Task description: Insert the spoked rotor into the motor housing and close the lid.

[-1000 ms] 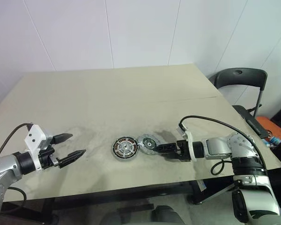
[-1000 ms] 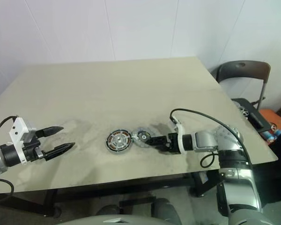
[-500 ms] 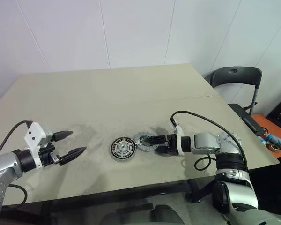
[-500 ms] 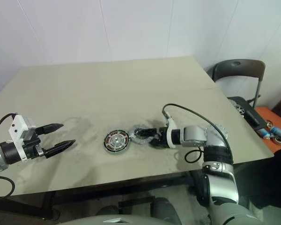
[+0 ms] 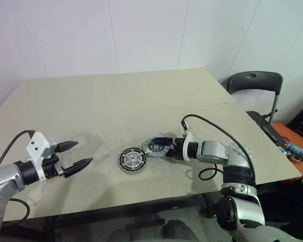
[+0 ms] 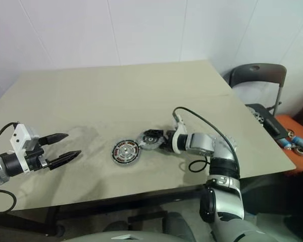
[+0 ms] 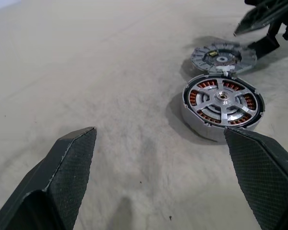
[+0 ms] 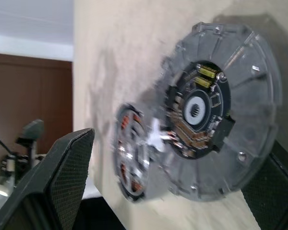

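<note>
Right tool [image 5: 159, 146] spread wide, its 2 fingers straddling the lid [image 8: 221, 120] near the bench [image 5: 116, 101] middle. One finger sits over the lid's far edge, the other low at its near edge; contact with the lid cannot be told. Lid lies tilted, circuit side up, touching the housing [image 7: 223, 105] beside it. Housing sits on the bench, silver spokes and copper coils showing on top; whether the rotor already sits inside cannot be told for certain. Left tool [image 5: 76, 155] spread wide, holding nothing, hovering above the bench well apart from the housing, on the robot's left.
</note>
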You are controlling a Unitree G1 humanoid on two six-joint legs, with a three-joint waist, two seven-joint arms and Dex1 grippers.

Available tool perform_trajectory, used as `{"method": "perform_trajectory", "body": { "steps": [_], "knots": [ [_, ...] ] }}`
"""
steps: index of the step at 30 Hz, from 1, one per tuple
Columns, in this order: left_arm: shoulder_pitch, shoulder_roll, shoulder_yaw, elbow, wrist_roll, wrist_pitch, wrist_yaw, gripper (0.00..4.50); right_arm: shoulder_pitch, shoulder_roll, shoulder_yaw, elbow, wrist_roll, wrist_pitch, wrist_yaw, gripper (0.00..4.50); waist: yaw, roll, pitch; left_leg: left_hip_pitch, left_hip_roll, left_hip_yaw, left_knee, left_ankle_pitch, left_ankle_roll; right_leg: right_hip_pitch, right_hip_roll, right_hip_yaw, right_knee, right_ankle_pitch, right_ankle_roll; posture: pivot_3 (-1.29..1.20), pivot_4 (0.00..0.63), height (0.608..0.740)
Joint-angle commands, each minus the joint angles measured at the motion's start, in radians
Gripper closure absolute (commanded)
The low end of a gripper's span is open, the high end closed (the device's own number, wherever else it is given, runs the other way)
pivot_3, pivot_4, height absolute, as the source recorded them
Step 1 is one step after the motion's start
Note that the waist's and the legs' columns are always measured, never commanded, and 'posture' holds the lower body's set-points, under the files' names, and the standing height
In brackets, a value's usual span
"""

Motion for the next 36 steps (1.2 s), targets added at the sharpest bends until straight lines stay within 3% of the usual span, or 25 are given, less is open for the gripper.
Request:
{"method": "perform_trajectory", "body": {
  "steps": [1,21,29,36],
  "knots": [
    [0.008,0.001,0.028,-0.034,0.002,-0.024,0.005,0.00,0.003,0.023,-0.006,-0.054,-0.011,-0.046,0.042,0.04,0.000,0.000,0.000,0.000,0.000,0.000,0.000,0.000,0.000,0.000,0.000,0.000,0.000,0.000,0.000,0.00,0.000,0.740],
    [-0.001,0.019,0.044,-0.030,-0.004,-0.012,0.015,0.00,0.004,0.104,0.126,-0.148,-0.089,-0.136,0.347,0.04,0.000,0.000,0.000,0.000,0.000,0.000,0.000,0.000,0.000,0.000,-0.001,0.000,0.000,0.000,0.000,0.00,0.000,0.740],
    [-0.020,0.026,0.044,-0.015,-0.001,-0.005,0.015,0.00,-0.003,0.027,0.291,-0.349,-0.144,-0.103,0.462,0.04,0.001,0.000,0.000,0.000,0.000,-0.001,0.000,0.000,0.000,-0.001,-0.002,-0.001,0.000,0.000,0.000,0.00,0.000,0.740],
    [-0.017,0.019,0.043,-0.024,-0.001,-0.004,0.018,0.00,-0.015,-0.129,0.543,-0.504,-0.359,-0.266,0.634,0.04,0.001,0.000,0.000,0.000,0.000,0.000,0.000,0.000,0.000,-0.001,-0.001,-0.001,0.000,0.000,0.000,0.00,0.000,0.740]
  ]
}}
